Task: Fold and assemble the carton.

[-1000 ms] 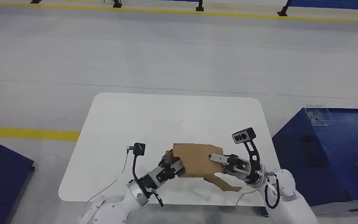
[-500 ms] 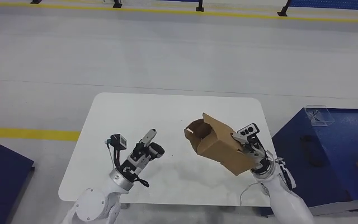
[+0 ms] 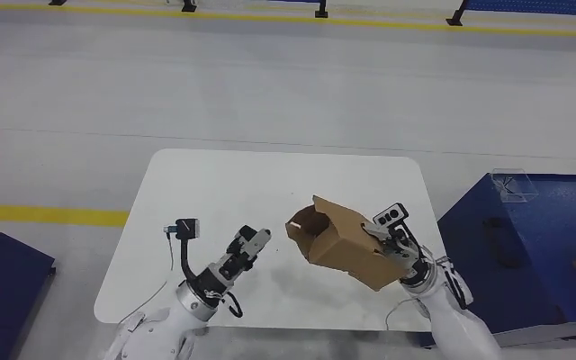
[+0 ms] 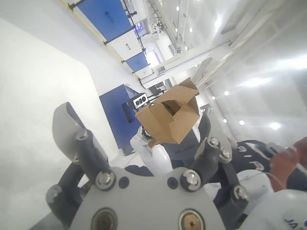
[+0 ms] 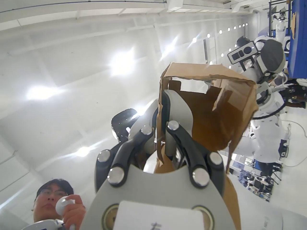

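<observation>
1. Since a second ago the left gripper (image 3: 255, 238) has moved away from the carton (image 3: 346, 243), to the left and up. In the last half second it has edged back a little toward the carton.
2. Over the same second the carton has stayed up off the table (image 3: 225, 180). It was high above the table between both grippers, and now it is carried by the right gripper (image 3: 387, 243) alone. In the last half second it has shifted slightly to the left.
3. In the right wrist view the right gripper (image 5: 160, 106) is closed on one wall of the carton (image 5: 211, 111) — one finger inside the box, the other outside.
4. The carton is held tilted over the right half of the table. Its open end faces the left arm, and the flaps at that end look ragged.
5. In the left wrist view the left gripper (image 4: 133, 113) is spread wide and holds nothing. It points at the open end of the carton (image 4: 168, 118) and is well apart from it.
6. Beside the table's right edge stands a blue cabinet (image 3: 522, 243).
</observation>
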Tool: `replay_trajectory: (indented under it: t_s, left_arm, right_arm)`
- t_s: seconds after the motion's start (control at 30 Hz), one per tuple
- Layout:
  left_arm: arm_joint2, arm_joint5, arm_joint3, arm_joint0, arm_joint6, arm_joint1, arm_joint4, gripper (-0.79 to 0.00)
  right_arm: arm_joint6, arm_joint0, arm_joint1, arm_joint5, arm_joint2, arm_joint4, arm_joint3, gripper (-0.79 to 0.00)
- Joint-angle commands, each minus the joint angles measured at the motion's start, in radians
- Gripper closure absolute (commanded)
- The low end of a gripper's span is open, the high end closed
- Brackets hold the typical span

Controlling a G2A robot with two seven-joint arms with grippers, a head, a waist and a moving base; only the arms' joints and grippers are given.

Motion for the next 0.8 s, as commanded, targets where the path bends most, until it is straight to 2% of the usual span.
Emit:
replay_trajectory:
  t_s: [0.0,0.17,0.33,0.43,0.57,0.77]
  left_arm:
    - [0.005,-0.015,-0.022,0.018,0.01,0.001,0.054,-0.785]
    - [-0.004,-0.058,-0.068,0.047,0.005,0.006,0.202,-0.785]
    - [0.01,-0.01,-0.069,0.062,0.062,0.005,0.377,-0.785]
    - [0.016,0.029,-0.064,0.054,0.086,0.0,0.352,-0.785]
    - [0.015,0.076,-0.054,0.041,0.066,-0.003,0.33,-0.785]
    - [0.024,0.075,-0.051,0.037,0.07,-0.006,0.334,-0.785]
  right_arm:
    - [0.006,0.003,-0.001,0.007,-0.001,0.001,-0.001,0.0]
    - [0.03,0.001,-0.002,0.019,-0.018,-0.039,-0.007,0.0]
    - [0.077,-0.009,-0.002,0.045,-0.035,-0.073,-0.023,0.0]
    - [0.102,-0.015,-0.002,0.054,-0.042,-0.081,-0.039,0.0]
    - [0.127,-0.021,-0.002,0.06,-0.041,-0.083,-0.049,0.0]
    - [0.118,-0.016,-0.003,0.051,-0.022,-0.06,-0.048,0.0]
